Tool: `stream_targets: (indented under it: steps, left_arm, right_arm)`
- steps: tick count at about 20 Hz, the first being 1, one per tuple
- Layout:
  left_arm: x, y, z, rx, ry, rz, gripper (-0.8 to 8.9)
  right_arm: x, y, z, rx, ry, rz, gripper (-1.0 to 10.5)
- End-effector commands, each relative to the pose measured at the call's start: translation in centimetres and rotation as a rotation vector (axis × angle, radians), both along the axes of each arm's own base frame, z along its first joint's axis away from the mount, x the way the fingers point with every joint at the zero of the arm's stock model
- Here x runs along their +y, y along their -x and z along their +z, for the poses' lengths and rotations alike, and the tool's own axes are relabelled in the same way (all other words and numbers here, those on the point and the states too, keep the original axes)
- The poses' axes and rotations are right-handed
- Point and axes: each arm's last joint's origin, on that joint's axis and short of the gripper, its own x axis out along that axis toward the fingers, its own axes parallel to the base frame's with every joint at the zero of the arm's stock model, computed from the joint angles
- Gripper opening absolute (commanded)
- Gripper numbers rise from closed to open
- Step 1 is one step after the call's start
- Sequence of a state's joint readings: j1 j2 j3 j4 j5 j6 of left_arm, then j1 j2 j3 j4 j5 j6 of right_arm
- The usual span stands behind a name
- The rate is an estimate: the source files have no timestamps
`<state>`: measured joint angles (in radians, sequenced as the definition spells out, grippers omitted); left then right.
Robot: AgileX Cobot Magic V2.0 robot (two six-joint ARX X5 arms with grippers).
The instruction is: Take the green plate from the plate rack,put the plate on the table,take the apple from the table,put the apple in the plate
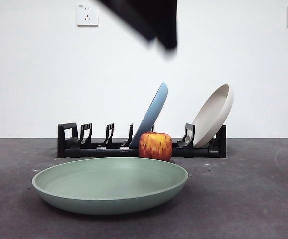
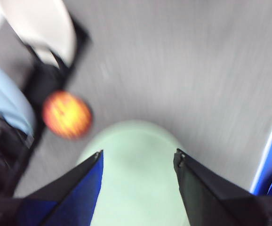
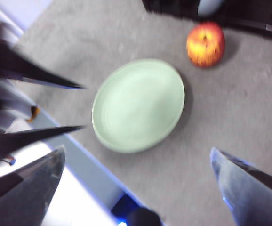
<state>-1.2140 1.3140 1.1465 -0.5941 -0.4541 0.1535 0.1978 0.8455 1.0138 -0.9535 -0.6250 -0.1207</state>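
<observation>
I see the green plate (image 1: 110, 184) flat on the table (image 1: 253, 199), lower centre; the apple (image 1: 155, 146) sits just behind it. Both grippers, left (image 2: 138, 157) and right (image 3: 136, 157), hang spread, empty. I'd pinch the apple's firm, smooth flanks squarely.

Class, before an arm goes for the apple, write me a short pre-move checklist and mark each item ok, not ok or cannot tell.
1. Green plate lies flat on the table: ok.
2. Plate holds nothing: ok.
3. Apple stands on the table, free of the plate: ok.
4. Left gripper open and empty: ok.
5. Right gripper open and empty: ok.
6. Apple clear of the plate rack: cannot tell.
</observation>
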Motion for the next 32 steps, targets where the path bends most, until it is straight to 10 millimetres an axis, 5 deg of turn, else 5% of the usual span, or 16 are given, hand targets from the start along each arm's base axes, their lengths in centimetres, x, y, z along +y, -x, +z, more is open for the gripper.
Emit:
stream_targets:
  steps: [1, 6, 11, 19, 25, 32]
  left_arm:
    - [1.5, 0.7, 4.0, 0.025, 0.12, 0.018, 2.55]
    - [6.0, 2.3, 11.0, -0.015, 0.286, 0.058, 2.52]
    - [9.7, 3.7, 14.2, -0.031, 0.396, 0.069, 2.52]
    - [11.4, 4.3, 14.1, -0.012, 0.364, 0.078, 2.51]
    - [11.6, 4.2, 14.0, -0.032, 0.334, 0.114, 2.51]
    - [11.6, 4.2, 13.9, -0.029, 0.322, 0.115, 2.51]
  right_arm:
    - [0.8, -1.7, -0.1, 0.009, -0.032, -0.006, 6.9]
    - [4.2, -7.0, -1.7, -0.039, -0.013, -0.017, 6.9]
    - [9.8, -12.2, -6.3, -0.1, 0.12, -0.065, 6.9]
    - [15.1, -17.1, -13.8, -0.128, 0.202, -0.137, 7.0]
    - [17.0, -20.3, -15.9, -0.104, 0.234, -0.154, 7.0]
    - [17.2, -21.2, -17.2, -0.106, 0.248, -0.178, 6.8]
